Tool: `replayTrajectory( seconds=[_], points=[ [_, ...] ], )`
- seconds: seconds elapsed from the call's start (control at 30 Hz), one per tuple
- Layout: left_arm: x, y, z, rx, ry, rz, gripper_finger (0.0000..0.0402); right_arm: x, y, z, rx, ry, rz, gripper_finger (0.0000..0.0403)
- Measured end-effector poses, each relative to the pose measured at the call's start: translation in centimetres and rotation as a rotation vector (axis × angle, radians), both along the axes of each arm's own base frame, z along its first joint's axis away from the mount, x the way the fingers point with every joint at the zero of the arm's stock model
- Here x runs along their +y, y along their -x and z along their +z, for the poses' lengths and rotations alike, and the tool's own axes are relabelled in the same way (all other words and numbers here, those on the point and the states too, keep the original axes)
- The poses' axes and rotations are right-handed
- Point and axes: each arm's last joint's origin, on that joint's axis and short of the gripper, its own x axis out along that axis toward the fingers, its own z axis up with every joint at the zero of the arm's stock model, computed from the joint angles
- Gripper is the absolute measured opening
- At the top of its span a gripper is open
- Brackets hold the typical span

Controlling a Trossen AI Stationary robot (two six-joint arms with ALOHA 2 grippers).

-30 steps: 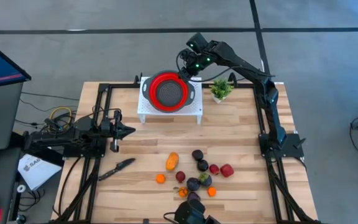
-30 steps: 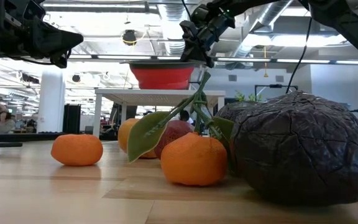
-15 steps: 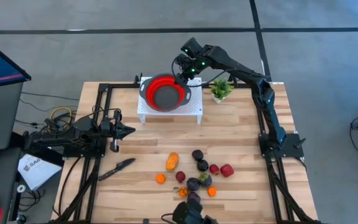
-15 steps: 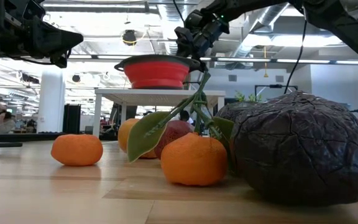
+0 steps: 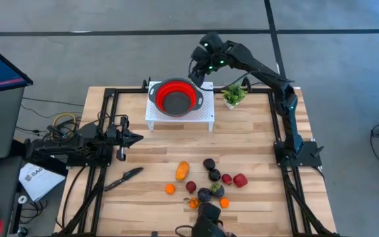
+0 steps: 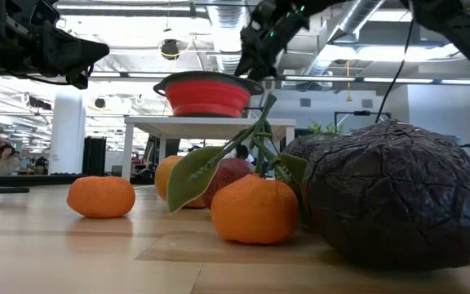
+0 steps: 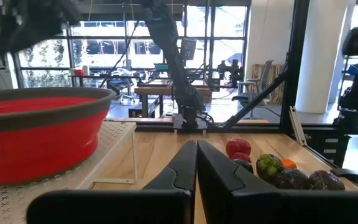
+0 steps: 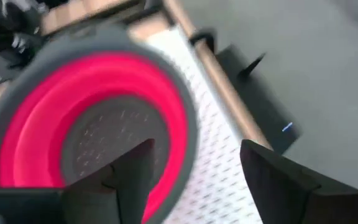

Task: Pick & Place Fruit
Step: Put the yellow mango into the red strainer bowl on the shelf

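The right gripper (image 5: pixel 199 71) is hanging at upper centre of the high view, just above the far right rim of the red bowl (image 5: pixel 175 98), its fingers (image 8: pixel 277 177) standing apart with nothing between them and the bowl rim showing in the gap in the right wrist view. A second ago this gripper was clamped on that rim and holding the bowl tipped up off the white stand (image 5: pixel 179 116); half a second ago the bowl was already lying level on the stand with the gripper low against its edge; now the gripper is lifting clear and the bowl is sitting flat by itself, a little to the left of where it hung at first. In the low view the bowl (image 6: pixel 205 93) is resting on the stand's top with the gripper (image 6: pixel 255 51) raised above its right side. The left gripper (image 5: pixel 135 137) is waiting at middle left of the high view, its fingers (image 7: pixel 182 165) pressed together and holding nothing, in the same place as before. The fruit (image 5: pixel 204 194) is lying in a loose cluster on the wooden table (image 5: pixel 255 141) at lower centre, well apart from the bowl, unchanged from the earlier pictures; none of it is in the bowl.
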Motion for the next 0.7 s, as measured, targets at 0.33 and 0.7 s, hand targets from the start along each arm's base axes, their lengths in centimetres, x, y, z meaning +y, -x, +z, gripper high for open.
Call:
replayTrajectory(
  seconds=[0.33, 0.7],
  points=[
    [0.0, 0.0, 0.0, -0.001, 0.000, 0.000, 0.0008, 6.0, 5.7, 5.9, 0.027, 0.172, 0.010, 0.0141],
    [0.0, 0.0, 0.0, -0.004, 0.000, 0.000, 0.0008, 17.5, 12.7, -0.4, -0.072, 0.100, -0.076, 0.0064]
  ],
)
